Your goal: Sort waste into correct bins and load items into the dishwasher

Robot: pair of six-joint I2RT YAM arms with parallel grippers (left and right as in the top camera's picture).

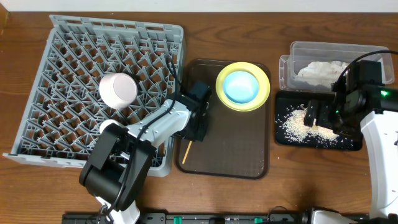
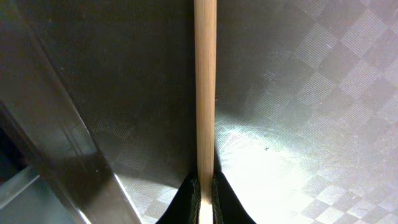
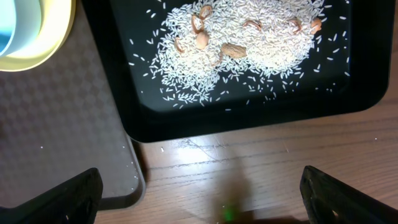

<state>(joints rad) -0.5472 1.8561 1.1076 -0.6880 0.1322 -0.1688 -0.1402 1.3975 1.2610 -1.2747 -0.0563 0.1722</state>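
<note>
Left claw [image 2: 204, 190] pinches chopstick [image 2: 205, 74] over brown tray [image 2: 311, 93]; right claw [image 3: 202, 193] gapes

Left pincer [image 2: 206, 194] clamped on chopstick [image 2: 205, 93], right pincer [image 3: 202, 194] spread wide, pointing down

Count on inspection:

- One square grey plastic lattice dish rack [image 1: 62, 62].
- Two bowls: one white bowl [image 1: 118, 91] and one light-blue bowl [image 1: 241, 86].
- One round pale-yellow plate [image 1: 265, 84].
- One thin wooden chopstick [image 2: 205, 81] visible.
- One dark brown serving tray [image 1: 236, 143].
- One shallow black rectangular tray [image 3: 367, 74].
- One clear rectangular plastic tub [image 1: 311, 46].
- One crumpled white paper napkin [image 1: 320, 70].
</note>
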